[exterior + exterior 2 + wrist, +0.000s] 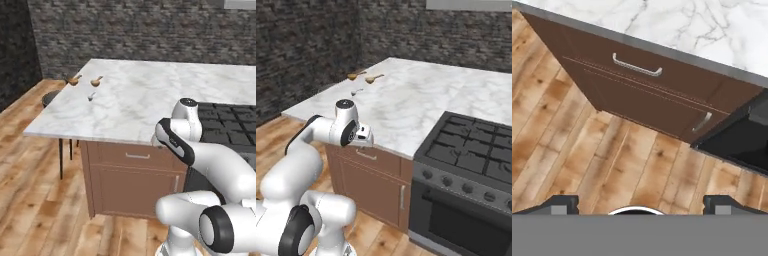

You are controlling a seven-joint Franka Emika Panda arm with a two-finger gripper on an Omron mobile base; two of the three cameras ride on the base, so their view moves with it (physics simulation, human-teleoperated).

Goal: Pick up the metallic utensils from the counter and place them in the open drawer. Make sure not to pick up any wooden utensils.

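Observation:
One small silver-grey metallic utensil (91, 95) (356, 92) lies near the far left of the white marble counter (150, 95) (421, 95). Just beyond it rest two tan wooden spoons (74, 79) (96, 80) (356, 75) (374, 78). I cannot make out a second metal piece. My gripper (367, 136) (639, 205) hangs open and empty at the counter's front edge, pointing down. Below it is the reddish-brown drawer (137, 156) (368, 156) (637, 67) with its silver bar handle. The drawer front looks flush with the cabinet.
A black cooktop (225, 125) (476, 145) is set in the counter to the right, with a dark oven front (456, 215) (737, 140) beneath it. A cabinet door (652, 110) sits under the drawer. A dark stool (50, 97) stands at the counter's left end. Wooden floor (587, 160) lies below.

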